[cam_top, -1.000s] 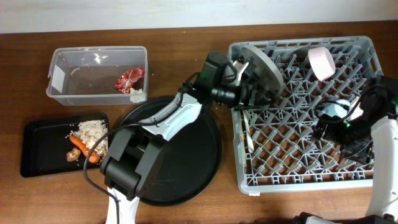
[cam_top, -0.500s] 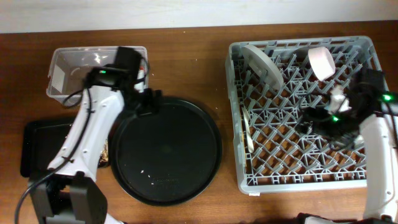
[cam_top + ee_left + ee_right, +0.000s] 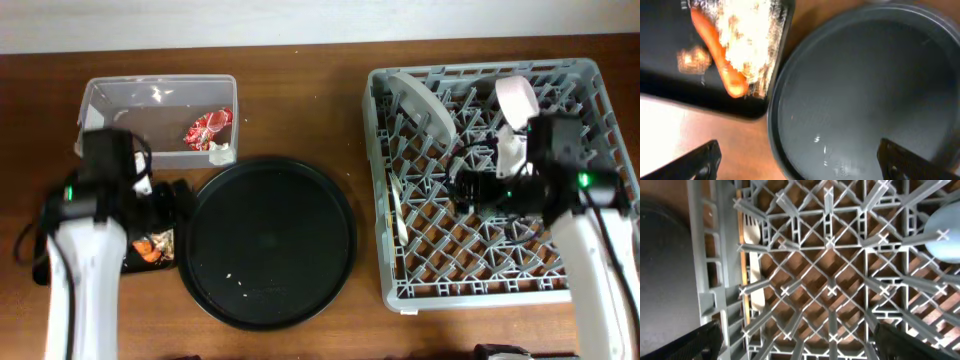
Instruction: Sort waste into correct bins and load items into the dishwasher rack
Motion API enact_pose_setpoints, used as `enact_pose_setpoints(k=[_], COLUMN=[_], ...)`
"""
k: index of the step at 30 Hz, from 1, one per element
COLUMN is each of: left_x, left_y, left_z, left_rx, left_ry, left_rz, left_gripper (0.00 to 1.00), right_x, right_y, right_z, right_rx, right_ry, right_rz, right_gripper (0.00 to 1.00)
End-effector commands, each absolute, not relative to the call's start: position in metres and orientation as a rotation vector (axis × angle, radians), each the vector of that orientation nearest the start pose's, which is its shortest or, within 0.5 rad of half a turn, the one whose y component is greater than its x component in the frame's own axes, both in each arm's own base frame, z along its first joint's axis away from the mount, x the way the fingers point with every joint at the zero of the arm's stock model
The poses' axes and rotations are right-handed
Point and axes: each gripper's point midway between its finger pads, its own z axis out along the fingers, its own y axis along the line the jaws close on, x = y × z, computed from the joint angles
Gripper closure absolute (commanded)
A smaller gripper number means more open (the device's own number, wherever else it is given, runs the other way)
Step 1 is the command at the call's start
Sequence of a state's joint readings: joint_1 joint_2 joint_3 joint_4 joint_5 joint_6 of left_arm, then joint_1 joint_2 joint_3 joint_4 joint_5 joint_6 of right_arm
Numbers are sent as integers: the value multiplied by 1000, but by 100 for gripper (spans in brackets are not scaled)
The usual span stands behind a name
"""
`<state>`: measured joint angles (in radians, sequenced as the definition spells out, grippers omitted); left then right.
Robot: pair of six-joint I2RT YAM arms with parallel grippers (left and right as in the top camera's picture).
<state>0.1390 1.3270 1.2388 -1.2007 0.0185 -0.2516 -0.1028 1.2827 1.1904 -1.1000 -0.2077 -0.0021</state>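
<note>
The grey dishwasher rack (image 3: 560, 285) holds the white plate (image 3: 422, 103) on edge, the pink bowl (image 3: 515, 100), a pale cup (image 3: 511, 152) that looks pale blue in the right wrist view (image 3: 944, 234), and the white fork (image 3: 400, 218) (image 3: 755, 275) by its left wall. My right gripper (image 3: 465, 188) (image 3: 797, 341) is open and empty over the rack floor. The red-and-white wrapper (image 3: 208, 128) lies in the clear tub (image 3: 120, 150). My left gripper (image 3: 176, 206) (image 3: 800, 162) is open and empty between the shallow black tray (image 3: 665, 85) and the round tray. Carrot (image 3: 715, 55), shredded scraps (image 3: 747, 30) and brown bit (image 3: 692, 59) lie in the shallow tray.
The large round black tray (image 3: 270, 245) (image 3: 865, 95) sits between the bins and the rack, with only a few specks on it. My left arm covers most of the shallow black tray in the overhead view. Bare brown table shows along the back.
My left arm left the plate standing in the rack, swung left past the tub and came over near the shallow tray. My right arm moved left over the rack's middle.
</note>
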Motion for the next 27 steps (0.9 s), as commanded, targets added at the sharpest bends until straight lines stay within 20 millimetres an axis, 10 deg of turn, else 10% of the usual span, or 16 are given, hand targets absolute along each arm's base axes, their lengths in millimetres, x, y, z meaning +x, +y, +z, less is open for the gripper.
enact_pose_setpoints(k=[1,8,27], left_x=[244,206,206], left_y=[16,11,11], left_z=[184,209,208], left_rx=[-265,-214,-214], left_ry=[2614,2307,2309], left_rz=[-128,-102,-102], left_gripper=[1,1,1], right_x=[263,221,208], right_y=[8,-1,13], right_z=[185,222,209], right_rx=[83,102,4], right_ry=[2581,2321,2282], right_rz=[228,110,122], right_gripper=[1,1,2])
